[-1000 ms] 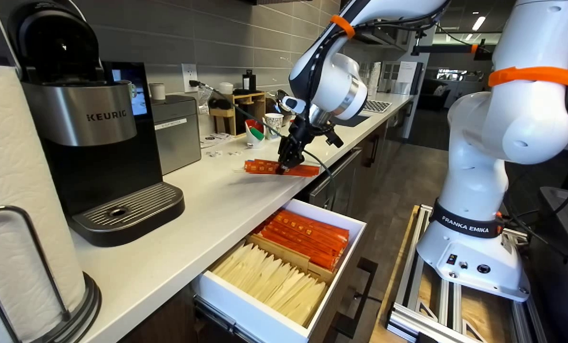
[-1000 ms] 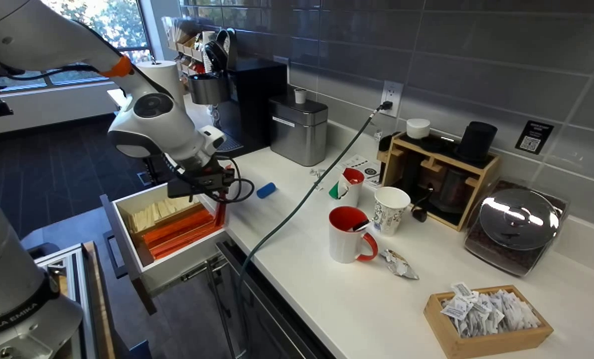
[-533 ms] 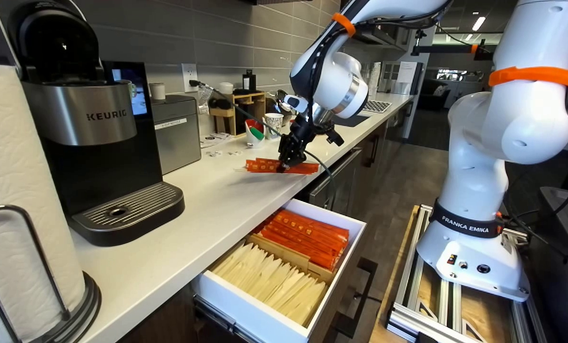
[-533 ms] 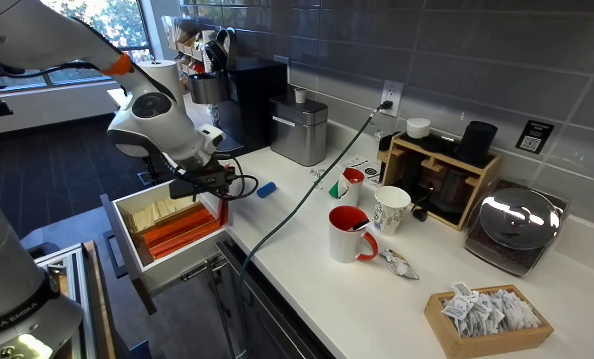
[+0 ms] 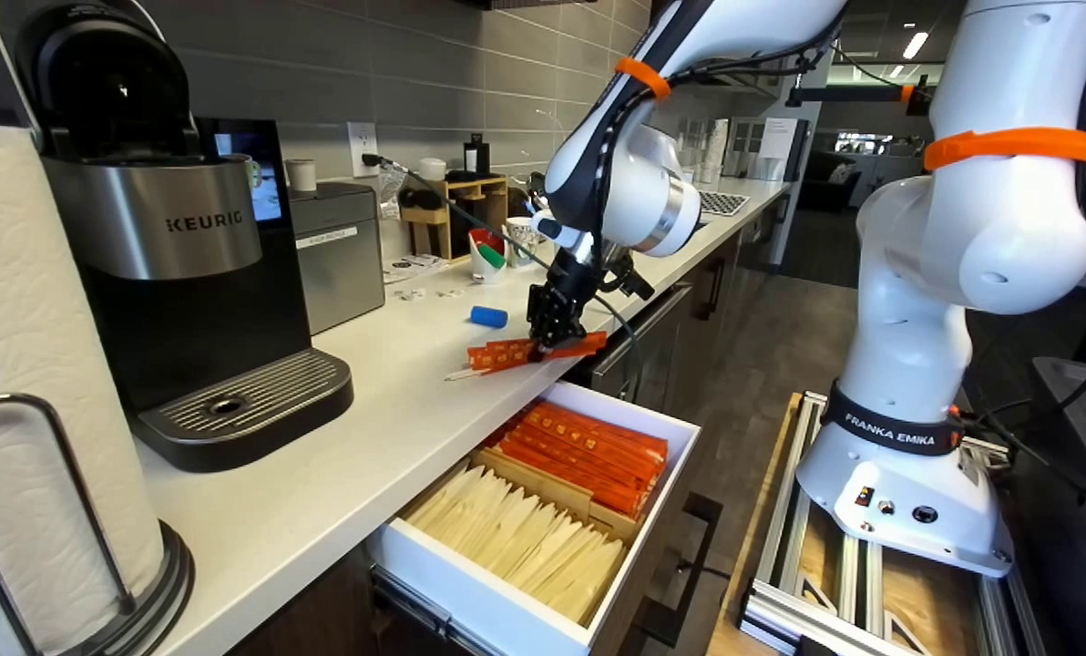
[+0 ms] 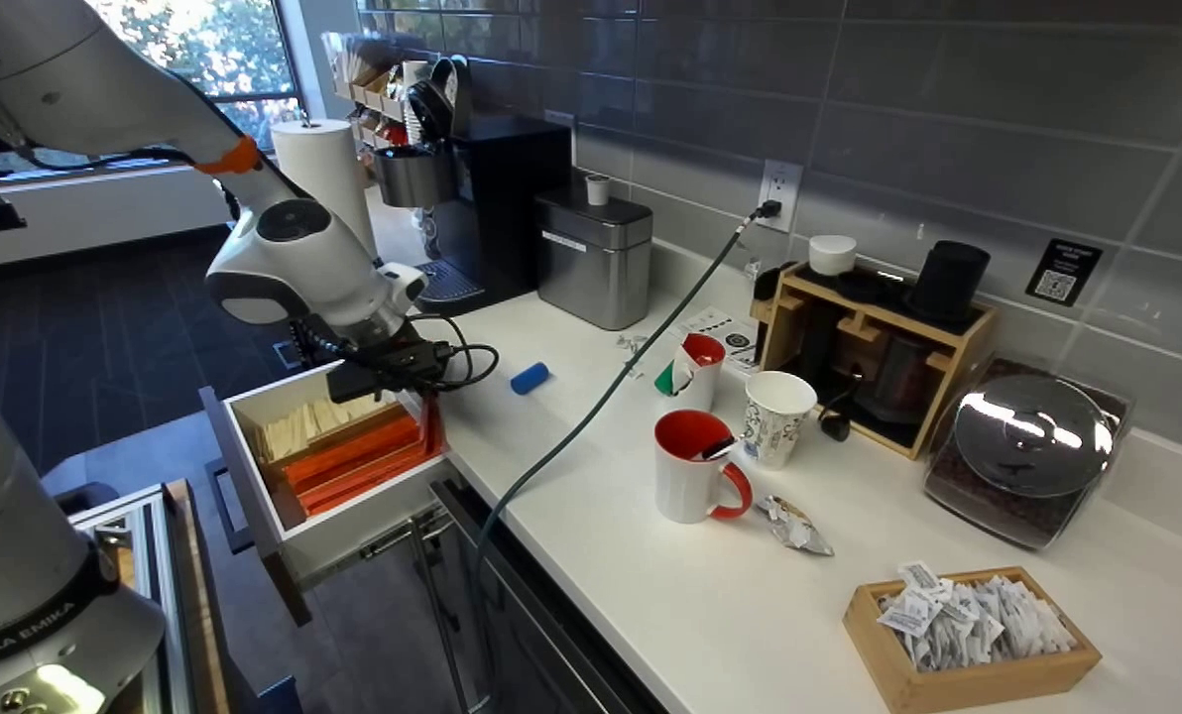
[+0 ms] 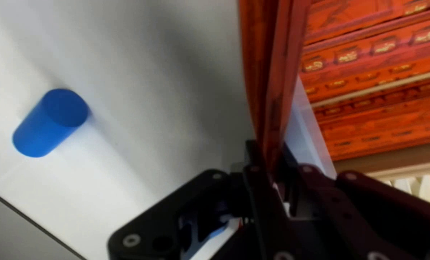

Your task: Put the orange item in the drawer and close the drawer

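My hand is pinched tight around the orange packets, which look like a few thin ones pressed together. They stick out on both sides of my grip, over the counter near its edge, just beside the open drawer; whether an end brushes the counter I can't tell.

I take the step in hand to be the carry, with the drop and the closing undone. To do it well, I should squeeze evenly, since I have them near the middle and a long end could snag. I'd rise enough to clear the edge of the drawer, then turn them front to back, matching the packed orange row. Lowering should come before letting go, so nothing fans across the wooden divider onto the beige packets. They need to lie flat, or an end could jam the drawer. The blue cylinder lies clear of that path.
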`<action>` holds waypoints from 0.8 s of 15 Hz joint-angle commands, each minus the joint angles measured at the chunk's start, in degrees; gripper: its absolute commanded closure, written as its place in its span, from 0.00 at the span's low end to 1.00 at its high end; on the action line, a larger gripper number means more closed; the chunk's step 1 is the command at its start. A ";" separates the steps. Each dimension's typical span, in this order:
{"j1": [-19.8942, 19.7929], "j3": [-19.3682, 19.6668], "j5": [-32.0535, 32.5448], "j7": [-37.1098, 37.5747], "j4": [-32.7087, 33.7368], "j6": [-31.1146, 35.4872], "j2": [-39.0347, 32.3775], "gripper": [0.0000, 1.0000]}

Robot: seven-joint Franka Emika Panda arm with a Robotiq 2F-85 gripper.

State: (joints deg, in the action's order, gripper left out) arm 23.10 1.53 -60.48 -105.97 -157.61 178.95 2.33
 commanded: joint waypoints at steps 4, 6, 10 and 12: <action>3.02 -6.37 -20.05 -16.10 0.20 10.81 -2.88 0.97; 3.84 -7.66 -27.08 -21.89 -1.79 9.92 3.99 0.97; 2.80 -6.94 -21.31 -16.76 0.49 10.15 -0.66 0.87; 2.78 -7.02 -20.99 -16.42 1.14 10.02 -2.97 0.97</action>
State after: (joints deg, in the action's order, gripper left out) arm 25.78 -5.33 -81.77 -122.73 -157.03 189.10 1.32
